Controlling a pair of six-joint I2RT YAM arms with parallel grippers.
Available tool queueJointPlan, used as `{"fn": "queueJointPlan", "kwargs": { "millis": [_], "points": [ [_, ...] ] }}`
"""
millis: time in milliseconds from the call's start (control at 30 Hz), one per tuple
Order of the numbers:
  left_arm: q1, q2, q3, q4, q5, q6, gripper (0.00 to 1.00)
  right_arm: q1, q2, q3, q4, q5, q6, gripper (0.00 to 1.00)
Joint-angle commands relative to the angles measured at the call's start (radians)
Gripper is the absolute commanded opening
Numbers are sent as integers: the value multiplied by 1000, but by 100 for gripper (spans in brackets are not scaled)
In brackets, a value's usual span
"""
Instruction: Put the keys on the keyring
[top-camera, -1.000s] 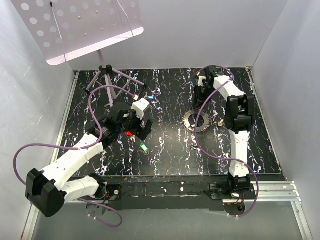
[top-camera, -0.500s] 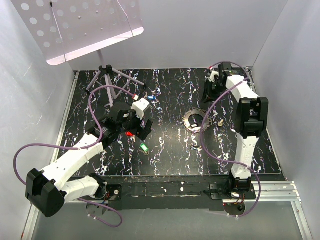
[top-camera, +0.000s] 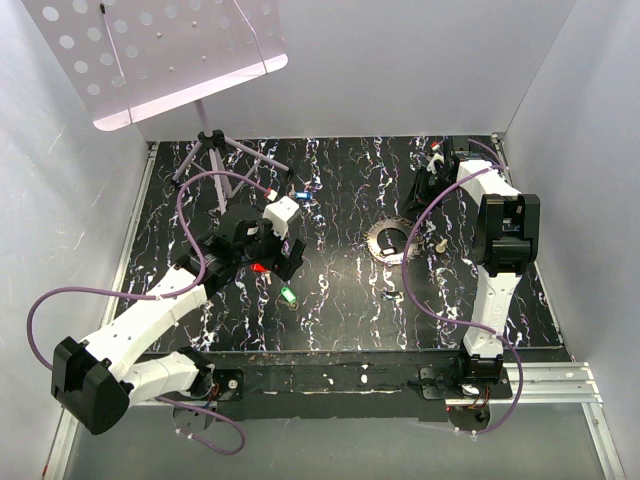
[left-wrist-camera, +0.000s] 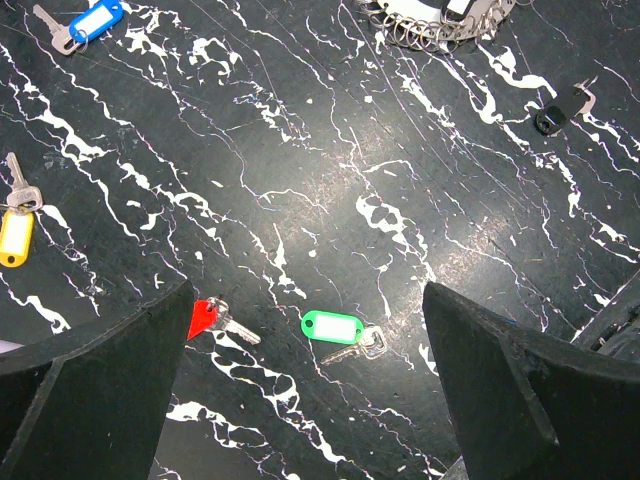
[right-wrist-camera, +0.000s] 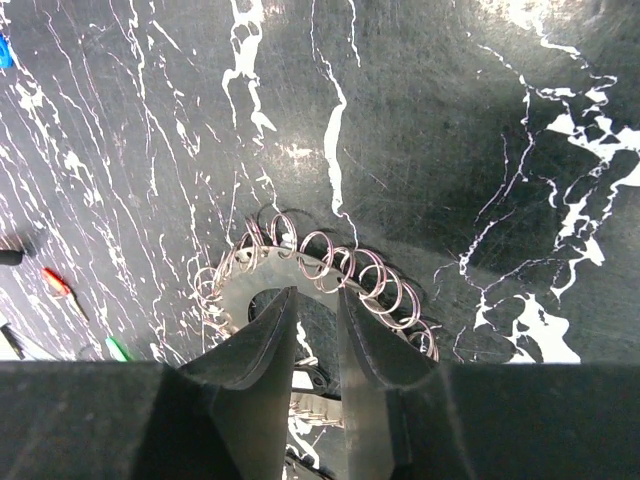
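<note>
From above, the left gripper (top-camera: 266, 262) is spread wide over the red key (top-camera: 258, 268). The green key (top-camera: 288, 294) lies just beside it. The blue key (top-camera: 302, 195) is farther back. The keyring (top-camera: 392, 241) lies flat on the black table (top-camera: 340, 310), and the right gripper (top-camera: 425, 182) is behind it, near the back edge.

The left wrist camera shows the red and green keys between its far-apart fingers (left-wrist-camera: 90, 400) (they hold nothing). A yellow key (left-wrist-camera: 15, 238) lies off to the left.

In the right wrist camera, the fingers (right-wrist-camera: 255, 350) are nearly together with only a thin gap. The keyring, with wire loops round it, lies on the table past the tips.
</note>
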Motion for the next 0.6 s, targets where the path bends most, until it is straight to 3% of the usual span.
{"fn": "queueJointPlan", "kwargs": {
  "millis": [0, 400, 567],
  "points": [
    [7, -12, 9, -2, 7, 12, 100, 4, 5, -6, 40, 0, 65, 30],
    [7, -12, 6, -4, 4, 10, 100, 3, -32, -84, 86, 120, 197, 27],
    [7, -8, 7, -2, 4, 10, 99, 6, -41, -98, 102, 86, 233, 26]
  ]
}}
